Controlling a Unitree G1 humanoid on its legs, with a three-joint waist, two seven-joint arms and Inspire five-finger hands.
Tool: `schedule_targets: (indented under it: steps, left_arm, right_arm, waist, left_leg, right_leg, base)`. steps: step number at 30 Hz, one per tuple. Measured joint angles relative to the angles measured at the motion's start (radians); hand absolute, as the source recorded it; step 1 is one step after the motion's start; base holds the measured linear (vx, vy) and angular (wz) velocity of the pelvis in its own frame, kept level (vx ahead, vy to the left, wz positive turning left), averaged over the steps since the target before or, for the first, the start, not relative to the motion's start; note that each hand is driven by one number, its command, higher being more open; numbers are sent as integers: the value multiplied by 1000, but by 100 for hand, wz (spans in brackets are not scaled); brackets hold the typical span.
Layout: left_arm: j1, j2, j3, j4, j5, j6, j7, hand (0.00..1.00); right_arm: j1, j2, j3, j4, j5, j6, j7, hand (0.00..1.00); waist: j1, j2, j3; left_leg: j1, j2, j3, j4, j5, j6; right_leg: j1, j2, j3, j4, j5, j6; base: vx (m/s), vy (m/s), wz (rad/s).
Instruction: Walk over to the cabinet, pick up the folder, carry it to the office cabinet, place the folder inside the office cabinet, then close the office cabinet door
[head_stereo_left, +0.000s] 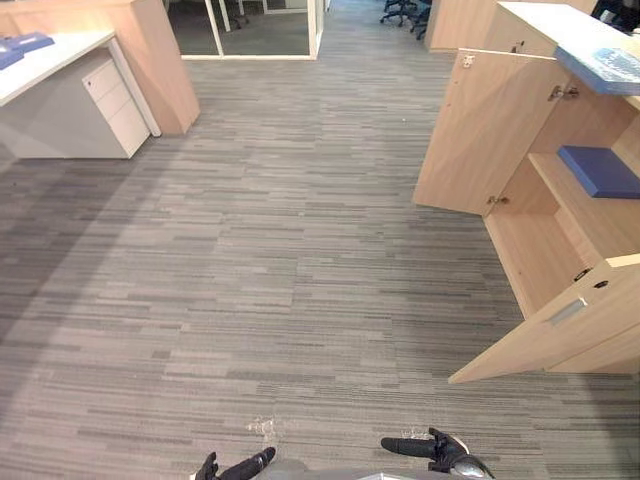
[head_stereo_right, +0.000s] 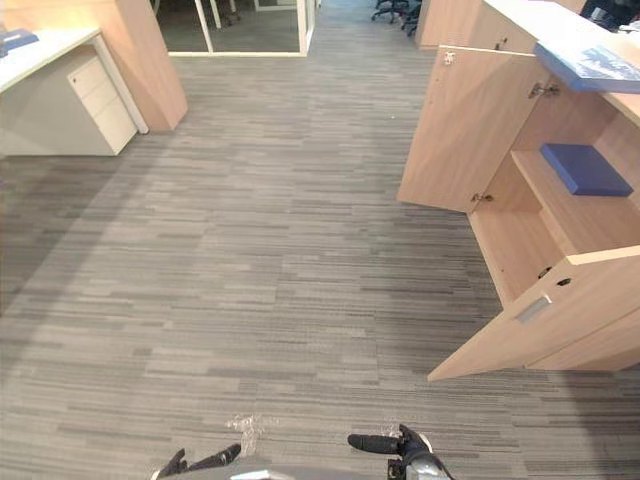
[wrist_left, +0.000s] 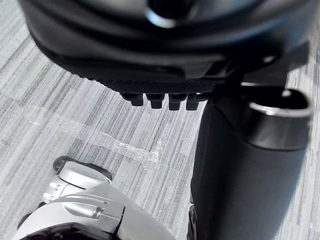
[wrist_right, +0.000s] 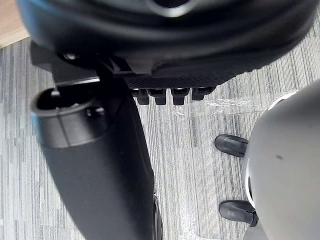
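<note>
A blue folder (head_stereo_left: 598, 170) is seen lying flat on the shelf (head_stereo_left: 560, 195) inside the office cabinet (head_stereo_left: 520, 250), at the right of the scene. It is touched by neither hand. The cabinet is of light wood and both doors are swung open: the far door (head_stereo_left: 480, 130) stands out toward the room, and the near door (head_stereo_left: 560, 335), fitted with a small silver handle (head_stereo_left: 567, 312), angles out over the carpet (head_stereo_left: 280, 250). The compartment below the shelf is open to view. A flat blue-patterned item (head_stereo_left: 610, 70) is noted on the cabinet's top, jutting slightly over its front edge.

The left hand (head_stereo_left: 235, 467) and the right hand (head_stereo_left: 420, 447) are recorded low at the near edge of the scene, well apart from the cabinet. Both are released: their fingers (wrist_left: 156, 100) are loose and nothing is held, as is confirmed in each wrist view. A strip of clear tape (head_stereo_left: 265, 428) is stuck to the grey striped carpet between the two hands.

Across the room at far left, a white surface (head_stereo_left: 55, 55) is seen with blue items (head_stereo_left: 25, 44) on it and a white drawer unit (head_stereo_left: 115, 100) beneath.
</note>
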Motion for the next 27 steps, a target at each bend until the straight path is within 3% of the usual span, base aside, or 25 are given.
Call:
schedule_targets:
  steps: [3,4,5,7,10,11,12,13,14,15,17,18,20,22,23,24,25,26,27]
  left_arm:
    - [3,-43,84,-36,-43,-5,-1,100]
    - [6,-44,90,-44,-49,-6,0,100]
    - [4,-44,93,-56,-53,-9,2,100]
    - [4,-41,99,-62,-53,-9,3,100]
    - [5,-40,123,-59,-51,-4,14,100]
    - [13,-41,125,-59,-52,-4,25,100]
    - [14,-46,127,-55,-52,-3,27,100]
    - [-2,-32,134,-55,-52,-2,32,100]
    - [-12,-28,135,-63,-52,-6,47,100]
    - [-20,-28,137,-64,-52,-7,53,100]
    - [-40,-31,138,-79,-53,-2,49,100]
    - [-40,-32,138,-82,-53,-3,49,100]
    - [-40,-33,131,-91,-53,-6,51,100]
    - [-35,-18,117,-67,-54,-5,56,100]
    - [-32,-11,106,-56,-53,-4,57,100]
    - [-25,-5,101,-46,-52,-2,56,100]
    - [-24,-5,101,-45,-52,-1,56,100]
    - [-16,-4,101,-41,-50,4,56,100]
    - [-17,-5,101,-41,-49,5,55,100]
  right_arm:
    - [-4,12,1,-19,1,0,-8,100]
    - [-3,18,-1,-19,1,0,-12,100]
    - [-5,23,-4,-19,1,1,-20,100]
    - [-5,31,-11,-18,1,1,-23,100]
    - [-8,36,-12,-19,0,3,-27,100]
    - [-4,35,-12,-20,0,3,-31,100]
    - [-2,38,-12,-20,0,3,-34,100]
    - [-11,54,-11,-20,0,3,-40,100]
    - [-28,81,-9,-27,-1,1,-40,100]
    - [-33,98,-10,-35,-1,-3,-40,100]
    - [-43,104,2,-47,-1,-10,-19,100]
    - [-42,105,1,-48,-1,-11,-19,100]
    - [-43,111,-50,-47,0,-22,-27,100]
    - [-34,97,-81,-35,0,-18,-28,100]
    - [-20,88,-79,-31,0,-11,-28,100]
    - [-16,82,-73,-41,-1,-14,-27,100]
    - [-19,80,-75,-42,0,-14,-25,100]
    - [-30,77,-75,-43,0,-13,-26,100]
    - [-33,77,-75,-49,0,-15,-26,100]
  waist:
    - [15,9,26]
    - [22,4,29]
    - [27,-16,28]
    - [34,-29,36]
    - [36,-53,57]
    - [38,-54,58]
    - [40,-52,56]
    - [55,-79,72]
    - [64,-89,76]
    - [67,-91,76]
    - [92,-95,70]
    - [92,-96,68]
    - [92,-106,39]
    - [79,-106,25]
    - [73,-102,21]
    - [58,-95,20]
    - [53,-93,20]
    - [44,-92,15]
    - [45,-91,13]
  left_leg:
    - [-155,57,41,361,45,-23]
    - [-189,59,49,400,28,-7]
    - [-218,59,49,363,2,-7]
    - [-241,59,43,224,4,-5]
    - [-260,58,39,-31,51,-5]
    - [-252,68,43,-167,153,-11]
    - [-237,67,64,-182,238,-21]
    - [-224,45,104,-180,272,22]
    - [-230,46,115,-160,246,39]
    - [-236,48,121,-134,222,44]
    - [-221,38,158,-63,156,83]
    - [-219,35,159,-63,153,84]
    - [-167,-8,187,-84,101,109]
    - [-83,-59,203,-138,74,128]
    - [-37,-76,205,-171,69,141]
    - [33,-99,204,-220,70,156]
    - [43,-102,202,-230,72,159]
    - [123,-115,194,-286,75,163]
    - [160,-117,192,-311,75,164]
  right_leg:
    - [35,14,0,17,-20,-17]
    - [39,4,6,26,-28,-15]
    - [29,-16,19,52,-42,-11]
    - [27,-54,38,60,-56,10]
    - [49,-138,54,79,-92,71]
    - [74,-172,47,82,-109,121]
    - [87,-188,41,83,-118,139]
    - [98,-220,12,85,-112,145]
    - [93,-220,-11,95,-91,116]
    - [94,-218,-22,100,-69,108]
    - [102,-255,-30,118,4,165]
    - [102,-259,-30,119,7,167]
    - [66,-325,-6,224,44,181]
    - [-19,-417,15,478,79,149]
    - [-59,-455,16,600,130,92]
    - [-157,-521,2,913,168,-4]
    - [-170,-533,-4,969,165,-14]
    - [-221,-563,-69,1155,126,-60]
    - [-243,-561,-108,1201,98,-65]
  base:
    - [33,33,-23]
    - [94,73,-24]
    - [106,90,-26]
    - [160,153,-29]
    - [339,299,-18]
    - [383,352,0]
    - [495,455,-2]
    - [416,323,-13]
    - [413,281,-18]
    - [379,210,-35]
    - [343,239,-30]
    - [310,243,-18]
    - [307,262,-24]
    - [225,236,-8]
    - [226,214,9]
    - [238,209,10]
    - [303,194,12]
    - [258,131,6]
    - [256,107,4]
